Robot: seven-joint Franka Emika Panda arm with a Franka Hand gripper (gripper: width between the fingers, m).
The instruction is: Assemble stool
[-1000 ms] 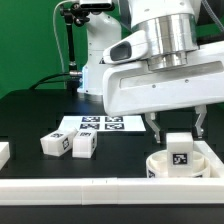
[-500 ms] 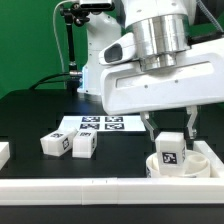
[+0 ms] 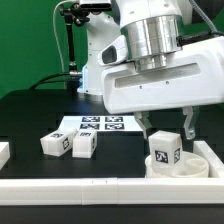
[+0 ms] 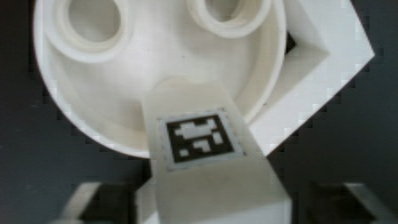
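Currently my claw (image 3: 167, 131) is opening to release one leg (image 3: 165, 148), upright over the seat (image 3: 200, 168), which sits by the counter's front edge near the exterior view's right corner. A second leg (image 3: 54, 145) and a third leg (image 3: 85, 146) lie just beside each other, mid-counter.

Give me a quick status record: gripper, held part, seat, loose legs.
held part: chunky white plastic oblong leg with marker tag, lower end within the seat's rim
gripper: two-finger gripper, opening to release that leg
seat: low round white plastic rimmed seat, the exterior view's right
loose legs: two white tagged legs on the black table, the exterior view's left
leg seated: cannot tell
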